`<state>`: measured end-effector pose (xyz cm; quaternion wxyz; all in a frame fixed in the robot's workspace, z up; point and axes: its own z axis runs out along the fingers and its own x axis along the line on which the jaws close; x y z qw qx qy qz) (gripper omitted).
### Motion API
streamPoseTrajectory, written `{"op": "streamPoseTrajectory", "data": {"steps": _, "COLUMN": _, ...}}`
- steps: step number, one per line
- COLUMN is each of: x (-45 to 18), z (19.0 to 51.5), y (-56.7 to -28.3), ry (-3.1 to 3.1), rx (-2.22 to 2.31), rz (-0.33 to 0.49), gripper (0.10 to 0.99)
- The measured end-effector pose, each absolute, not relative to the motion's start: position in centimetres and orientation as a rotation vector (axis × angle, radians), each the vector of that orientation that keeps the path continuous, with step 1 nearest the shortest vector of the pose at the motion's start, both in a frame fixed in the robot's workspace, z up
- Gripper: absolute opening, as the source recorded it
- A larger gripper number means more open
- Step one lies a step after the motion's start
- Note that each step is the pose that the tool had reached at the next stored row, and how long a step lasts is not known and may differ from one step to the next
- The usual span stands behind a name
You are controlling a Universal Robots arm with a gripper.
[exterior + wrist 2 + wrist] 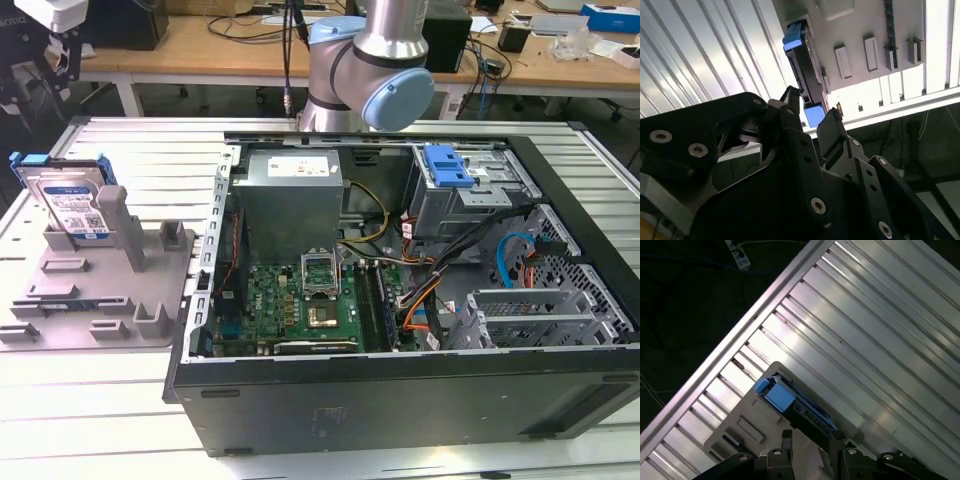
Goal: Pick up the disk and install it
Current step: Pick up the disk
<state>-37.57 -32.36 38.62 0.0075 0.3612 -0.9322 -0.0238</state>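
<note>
The robot arm (370, 60) is cut off by the frame edge at twelve o'clock in the exterior view, so its far links are hard to follow. The disk (70, 200) stands tilted at about nine o'clock from the computer case (400, 400). It leans in a grey moulded fixture (120, 300), whose upright post hides its lower corner. In both wrist views the disk (805, 70) (790, 402) shows edge-on, a thin dark slab capped with bright blue plastic, its label unreadable. The black gripper (811, 104) (810, 436) hangs above it with its bolted fingers (832, 125) spread apart, holding nothing and clear of the disk; its bulk covers part of the fixture in the first wrist view. Bare ribbed aluminium table (865, 340) lies open around the fixture except on the computer case's side, running to a straight edge with dark floor beyond. Inside the case, at its ten o'clock, sits a boxy grey power supply (290, 195). A blue latch on a metal cage (447, 165) is at two o'clock and a green motherboard (300, 305) at seven. Tangled cables hide part of the case floor.
</note>
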Motion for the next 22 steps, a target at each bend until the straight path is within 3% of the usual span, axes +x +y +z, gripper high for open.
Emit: {"op": "streamPoseTrajectory", "data": {"steps": 22, "x": -37.57, "z": 38.57, "y": -32.36, "ry": -2.475, "rx": 1.887, "rz": -0.064, "gripper": 0.42}}
